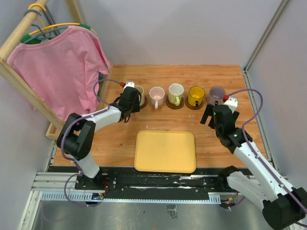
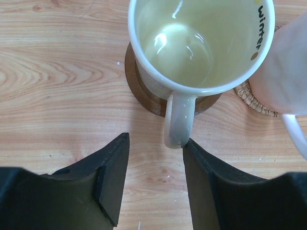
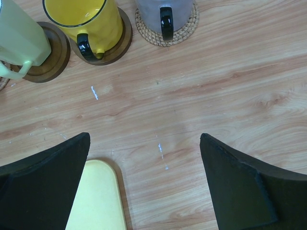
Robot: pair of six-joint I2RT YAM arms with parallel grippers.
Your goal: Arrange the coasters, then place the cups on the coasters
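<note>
Black left fingers half-spread, gripping nothing. The cream cup has its handle tip between them and sits on a dark coaster. Right fingers wide apart, yellow cup ahead. Only the top view shows the whole row of cups.

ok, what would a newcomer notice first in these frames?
A row of five mugs, each already on a coaster, lines the far side of the wooden table. A pink T-shirt hangs on a wooden rack at far left, and a yellow tray sits near centre. The left gripper stands open at the cream mug's handle.
</note>
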